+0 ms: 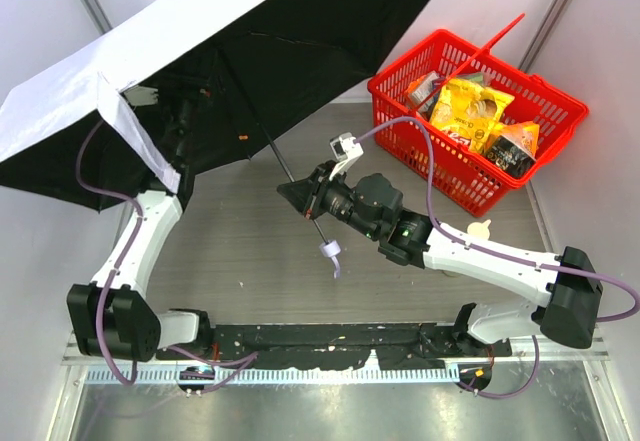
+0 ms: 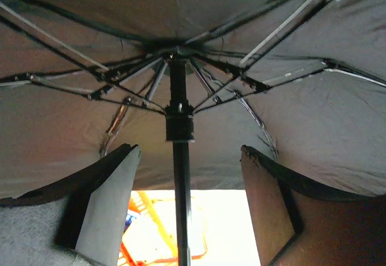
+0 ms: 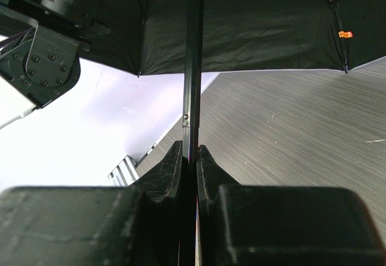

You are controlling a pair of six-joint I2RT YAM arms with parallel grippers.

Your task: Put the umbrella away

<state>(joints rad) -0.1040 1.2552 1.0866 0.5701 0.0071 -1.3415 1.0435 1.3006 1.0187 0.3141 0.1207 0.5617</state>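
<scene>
The umbrella (image 1: 200,21) is spread open, white outside and black inside, tilted over the table's back left. Its thin black shaft (image 1: 283,166) slants down to a small pale handle (image 1: 330,251) with a loop strap. My right gripper (image 1: 300,196) is shut on the shaft (image 3: 192,67) above the handle. My left gripper (image 2: 189,149) is under the canopy and hidden from the top view. Its jaws stand open on either side of the shaft (image 2: 181,193), just below the runner (image 2: 180,127), and do not touch it.
A red basket (image 1: 400,101) holding snack packets (image 1: 470,106) stands at the back right, its handle raised. The canopy covers the back left of the table and the left arm's wrist and gripper. Pale walls close in on both sides.
</scene>
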